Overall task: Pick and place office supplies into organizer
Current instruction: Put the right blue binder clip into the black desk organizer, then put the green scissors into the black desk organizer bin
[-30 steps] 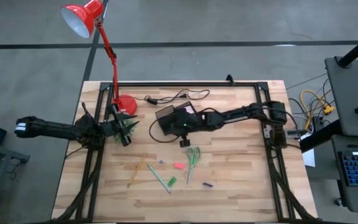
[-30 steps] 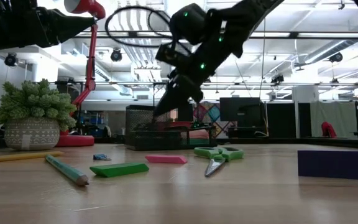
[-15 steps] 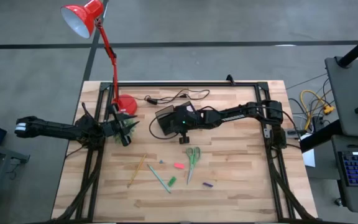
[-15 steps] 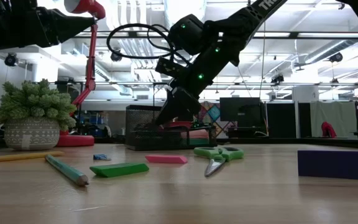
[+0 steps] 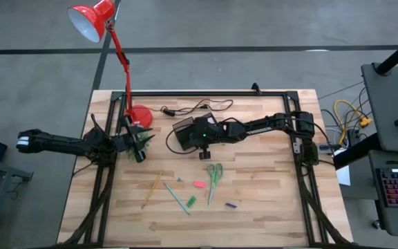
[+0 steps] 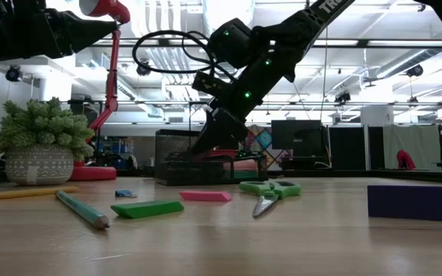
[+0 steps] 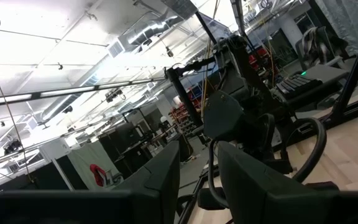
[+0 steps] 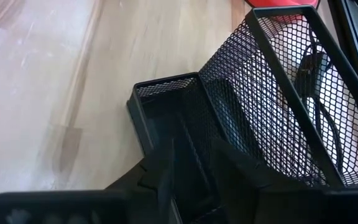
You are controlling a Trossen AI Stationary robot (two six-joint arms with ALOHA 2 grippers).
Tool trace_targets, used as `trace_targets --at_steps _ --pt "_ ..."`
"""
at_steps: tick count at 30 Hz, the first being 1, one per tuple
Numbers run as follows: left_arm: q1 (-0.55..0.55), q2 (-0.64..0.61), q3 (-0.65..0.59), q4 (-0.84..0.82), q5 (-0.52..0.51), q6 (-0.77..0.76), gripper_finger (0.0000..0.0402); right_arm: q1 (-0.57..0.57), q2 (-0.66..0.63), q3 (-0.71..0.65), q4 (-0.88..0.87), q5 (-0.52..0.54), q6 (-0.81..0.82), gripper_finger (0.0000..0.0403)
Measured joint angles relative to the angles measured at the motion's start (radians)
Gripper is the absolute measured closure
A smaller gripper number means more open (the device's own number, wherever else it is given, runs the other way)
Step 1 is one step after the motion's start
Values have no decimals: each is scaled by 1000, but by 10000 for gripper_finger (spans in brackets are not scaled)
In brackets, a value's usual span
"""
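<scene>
Reaching over the black mesh organizer (image 5: 185,133), the right gripper (image 8: 191,163) hangs above its low front compartment; its fingers stand slightly apart, holding nothing visible. The organizer's floor is hidden behind them. The left gripper (image 5: 138,153) waits beside the potted plant (image 6: 40,142), fingers parted. Scissors (image 5: 214,177), pink pad (image 5: 198,185), pencil (image 5: 152,189) and pen (image 5: 176,199) lie scattered on the table (image 5: 268,194), well apart from the organizer.
</scene>
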Motion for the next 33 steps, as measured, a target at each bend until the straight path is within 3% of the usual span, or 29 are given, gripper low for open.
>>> trace_targets --at_steps 9,18,28,33 --pt "0 0 0 0 0 0 306 0 0 17 0 0 2 274" --pt "0 0 0 0 0 0 306 13 -13 88 -71 0 74 276" --pt "0 0 0 0 0 0 306 44 -28 220 -479 -1 312 292" --pt "0 0 0 0 0 0 306 90 -28 226 -594 -10 351 298"
